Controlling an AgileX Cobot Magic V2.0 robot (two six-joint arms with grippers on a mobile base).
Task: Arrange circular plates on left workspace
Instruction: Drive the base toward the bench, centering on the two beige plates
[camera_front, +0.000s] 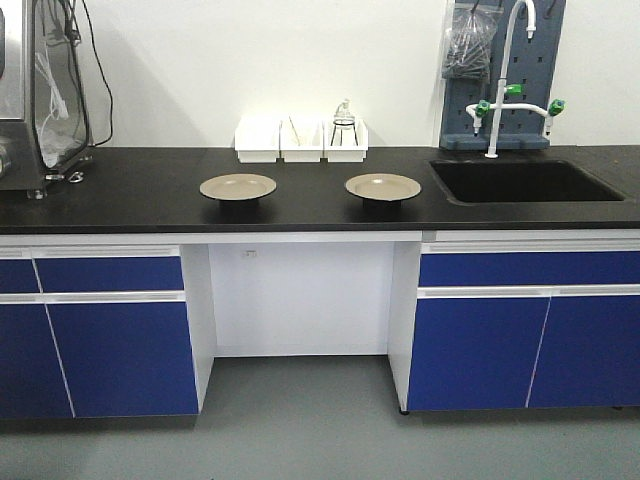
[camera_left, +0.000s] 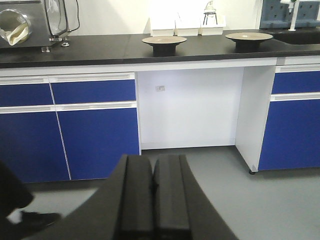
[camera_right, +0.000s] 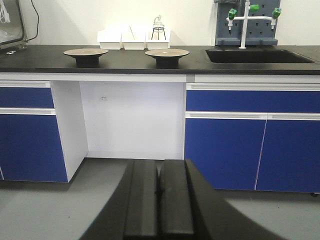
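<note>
Three white bins (camera_front: 301, 138) stood in a row at the back of the black benchtop (camera_front: 120, 190), at 12 o'clock from the plates. The rightmost held a small wire stand (camera_front: 343, 118) with something clear on it. A thin rod (camera_front: 294, 124) leaned in the middle one, and the leftmost's contents could not be made out. The recessed sink (camera_front: 530, 185) lay at 3 o'clock. The left plate (camera_front: 237, 186) and right plate (camera_front: 383, 186) sat apart on the benchtop, round, glossy tan on top, wide-rimmed, dark underneath. The left gripper (camera_left: 152, 200) and right gripper (camera_right: 158, 200) hung low before the cabinets (camera_front: 120, 340), jaws pressed together on nothing.
</note>
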